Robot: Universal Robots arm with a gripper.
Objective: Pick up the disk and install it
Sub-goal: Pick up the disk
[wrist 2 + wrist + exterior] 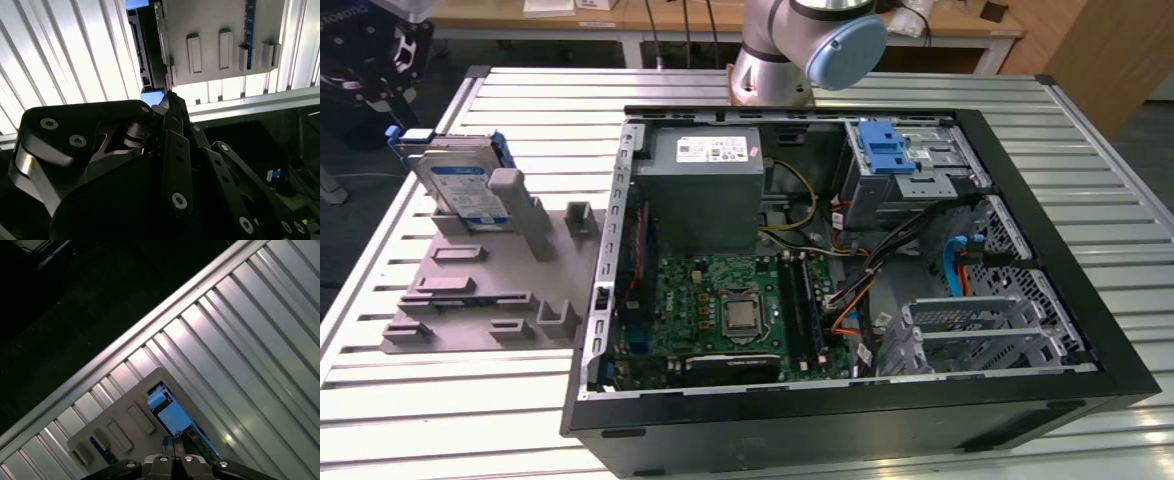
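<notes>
While the gripper [167, 98] hangs over the slatted metal table [440, 420], its jaws are drawn close together with nothing between them; in the first wrist view the fingertips [170, 442] sit side by side. Directly below the jaws, the disk [143, 55] stands on edge in a grey holder [215, 30]. Its thin upper edge and the blue ends of its carrier frame face up toward the fingertips. In the exterior view the disk [460, 185] is propped nearly upright against a post of the holder [480, 290], its blue-and-white label facing outward, and a gap shows between it and the dark gripper above. The open computer case [854, 430] lies flat on the table, well apart from the jaws, beyond the holder. Its drive cage [987, 335] stands with no disk in it.
</notes>
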